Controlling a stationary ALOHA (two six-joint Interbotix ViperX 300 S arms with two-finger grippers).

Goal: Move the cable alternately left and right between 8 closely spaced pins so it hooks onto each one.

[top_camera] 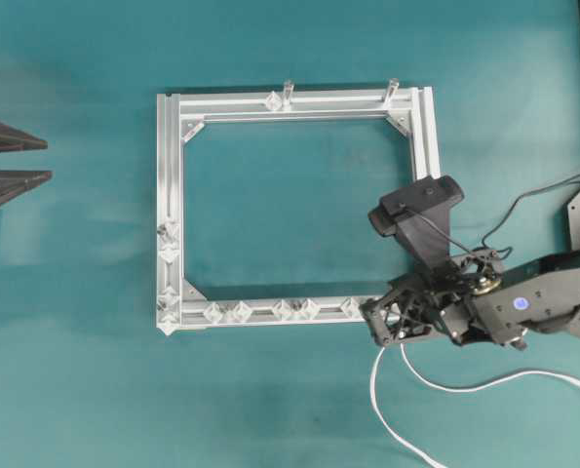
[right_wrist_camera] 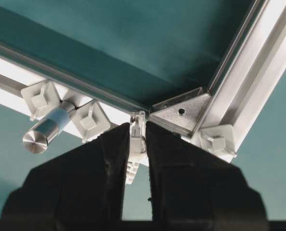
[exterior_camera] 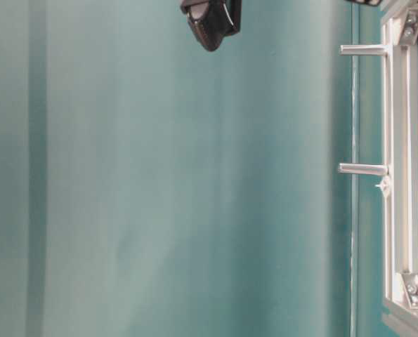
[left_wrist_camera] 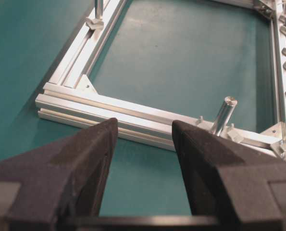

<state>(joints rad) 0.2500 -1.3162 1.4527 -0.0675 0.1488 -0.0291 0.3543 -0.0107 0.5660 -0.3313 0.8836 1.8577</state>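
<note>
A plain teal desk (top_camera: 75, 390) fills every view, matte and bare enough that pale metal and white cord read clearly against it. On it lies a rectangular silver aluminium-rail frame (top_camera: 170, 195), flat, with corner brackets inside its angles; lying flat puts the studs on its rails face up, where an arm can reach them from above.

The black right arm reaches in from the right edge of the overhead view, its right gripper (right_wrist_camera: 137, 144) brought down at the frame's lower right corner. The jaws are closed on the small white ribbed plug (right_wrist_camera: 135, 144) at the end of the long thin white cable (top_camera: 387, 414), pinching it upright so the tip leads, probably to thread it past the nearest stud. The rest of the cable trails loose off the frame toward the lower right, slack enough not to drag on the grip.

The left gripper (left_wrist_camera: 144, 159) hangs back off the frame's left side with its jaws standing wide apart and nothing between them, apparently parked out of the way.

The small whitish-clear diamond-shaped pins (top_camera: 294, 309) sit in pairs along the bottom and left rails. No cable loops any of them yet, so weaving looks barely begun. Two taller grey cylindrical posts (top_camera: 288, 90) stand on the top rail.
</note>
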